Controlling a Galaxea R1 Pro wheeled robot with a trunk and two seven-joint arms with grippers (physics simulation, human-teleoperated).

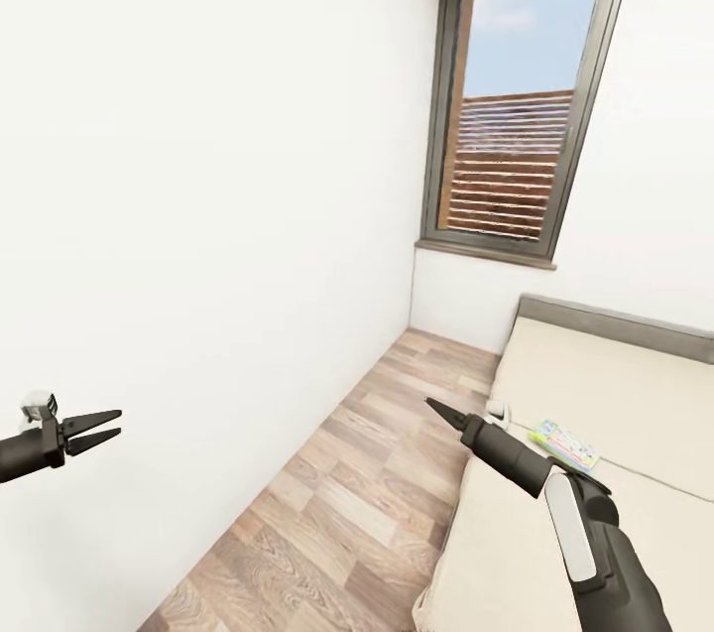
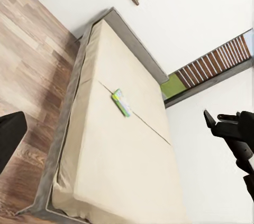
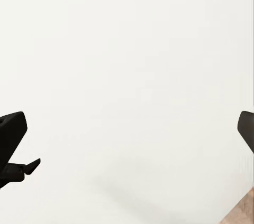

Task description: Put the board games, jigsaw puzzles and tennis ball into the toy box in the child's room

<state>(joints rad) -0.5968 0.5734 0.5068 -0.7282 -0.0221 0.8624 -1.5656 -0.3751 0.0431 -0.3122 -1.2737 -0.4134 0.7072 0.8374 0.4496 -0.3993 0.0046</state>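
One board game point(image 1: 563, 442), a small flat box with a pastel green, yellow and blue cover, lies on the beige mattress of the bed point(image 1: 605, 369) at the lower right of the head view. My right gripper point(image 1: 430, 403) hovers over the bed's near edge, left of the box and apart from it. It is open, and its dark fingers point(image 3: 11, 134) are spread wide with nothing between them. My left gripper point(image 1: 118, 423) is held out in front of the white wall at the far left, open and empty. The left wrist view looks down on the bed point(image 2: 121, 155), where the board game point(image 2: 122, 102) lies mid-mattress.
A strip of wood-plank floor point(image 1: 367, 483) runs between the white wall point(image 1: 198, 215) and the bed. A tall grey-framed window point(image 1: 516, 116) stands at the far end, above the low grey headboard point(image 1: 615, 319).
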